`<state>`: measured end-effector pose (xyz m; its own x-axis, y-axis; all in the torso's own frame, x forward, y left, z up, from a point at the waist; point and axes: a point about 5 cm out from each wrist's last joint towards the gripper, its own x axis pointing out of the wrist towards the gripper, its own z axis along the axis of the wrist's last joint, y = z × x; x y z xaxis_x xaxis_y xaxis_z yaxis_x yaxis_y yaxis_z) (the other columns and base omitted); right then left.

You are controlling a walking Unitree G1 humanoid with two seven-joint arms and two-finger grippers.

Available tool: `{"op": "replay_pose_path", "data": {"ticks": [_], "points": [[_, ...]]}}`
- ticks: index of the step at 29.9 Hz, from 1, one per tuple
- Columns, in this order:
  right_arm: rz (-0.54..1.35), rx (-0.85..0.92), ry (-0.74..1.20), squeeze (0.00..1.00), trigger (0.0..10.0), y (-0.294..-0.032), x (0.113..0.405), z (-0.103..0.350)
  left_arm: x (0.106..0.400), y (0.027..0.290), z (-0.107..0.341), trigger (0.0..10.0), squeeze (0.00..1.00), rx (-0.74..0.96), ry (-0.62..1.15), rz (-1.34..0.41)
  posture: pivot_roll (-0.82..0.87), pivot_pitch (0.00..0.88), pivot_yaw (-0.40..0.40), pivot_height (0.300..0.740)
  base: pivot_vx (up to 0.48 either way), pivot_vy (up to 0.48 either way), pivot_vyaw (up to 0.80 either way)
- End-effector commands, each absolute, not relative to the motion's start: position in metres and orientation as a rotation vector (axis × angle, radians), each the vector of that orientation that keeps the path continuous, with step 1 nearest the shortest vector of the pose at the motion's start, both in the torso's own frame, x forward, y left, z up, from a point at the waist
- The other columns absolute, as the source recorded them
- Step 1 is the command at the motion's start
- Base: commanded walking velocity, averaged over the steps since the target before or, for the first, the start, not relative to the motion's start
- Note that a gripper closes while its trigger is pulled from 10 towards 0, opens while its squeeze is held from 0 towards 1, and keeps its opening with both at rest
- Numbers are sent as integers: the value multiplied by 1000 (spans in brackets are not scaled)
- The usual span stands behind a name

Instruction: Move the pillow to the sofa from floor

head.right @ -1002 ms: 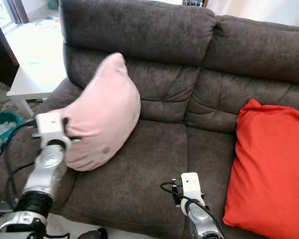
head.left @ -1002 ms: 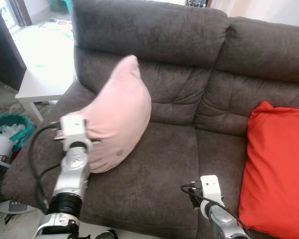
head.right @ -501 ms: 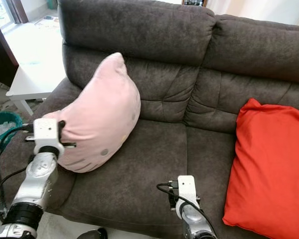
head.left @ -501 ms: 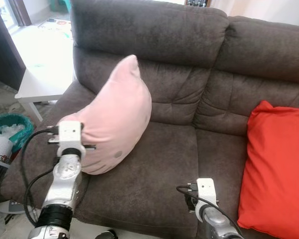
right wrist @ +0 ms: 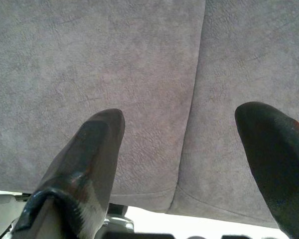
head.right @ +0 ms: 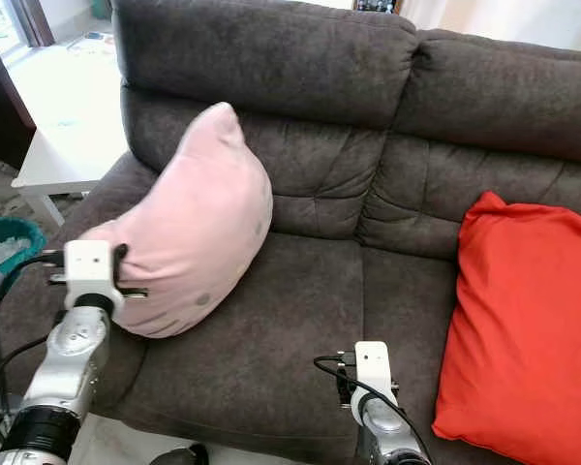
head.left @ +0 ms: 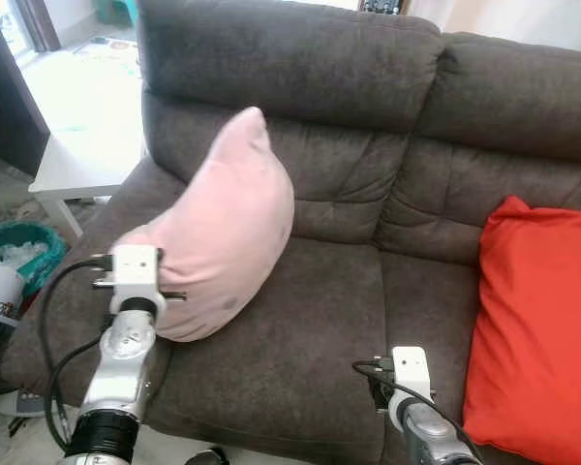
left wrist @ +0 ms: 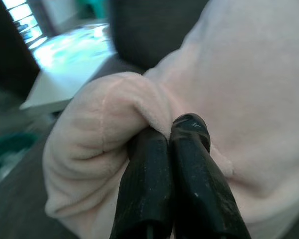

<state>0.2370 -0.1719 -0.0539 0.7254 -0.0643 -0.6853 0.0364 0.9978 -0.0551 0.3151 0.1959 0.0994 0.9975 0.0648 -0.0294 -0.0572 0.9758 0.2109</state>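
1. While your right gripper (right wrist: 179, 149) idles with fingers wide over the seat front, nothing there has changed.
2. At ten o'clock, your left gripper (left wrist: 164, 144) has drawn back slightly, fingers still pinching the pink pillow (head.left: 228, 228) corner.
3. Beyond, the pillow already leans on the sofa (head.left: 368, 145); release next.

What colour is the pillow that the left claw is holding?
Pale pink; the pillow shows best in the left eye view, pinched by the left claw.
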Motion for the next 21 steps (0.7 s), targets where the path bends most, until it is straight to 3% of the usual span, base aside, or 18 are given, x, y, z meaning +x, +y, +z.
{"op": "replay_pose_path", "data": {"ticks": [1, 10, 11, 12, 14, 15, 21], "points": [[-72, -27, 764, 0, 10000, -176, 233, -56, 310, 193, 91, 10000, 0, 227, 65, 45, 188, 70, -128, 740, 0, 0, 0], [-70, -23, 766, 0, 10000, -177, 230, -58, 314, 214, 113, 10000, 0, 235, -38, 217, 187, 60, -127, 740, 0, 0, 0], [-71, -23, 766, 0, 10000, -177, 230, -58, 314, 219, 117, 10000, 306, 221, -54, 251, 188, 61, -128, 740, 0, 0, 0], [-71, -23, 766, 0, 10000, -177, 230, -58, 314, 219, 117, 10000, 306, 221, -54, 251, 188, 61, -128, 740, 0, 0, 0], [-71, -21, 765, 0, 10000, -178, 230, -58, 315, 222, 123, 10000, 910, 220, -79, 275, 188, 64, -129, 740, 0, 0, 0], [-71, -21, 765, 0, 10000, -178, 229, -58, 315, 222, 124, 10000, 1000, 220, -84, 278, 188, 64, -129, 740, 0, 0, 0], [-73, -20, 762, 0, 10000, -179, 229, -58, 318, 221, 141, 10000, 1000, 237, -153, 291, 192, 75, -132, 740, 0, 0, 0]]}}
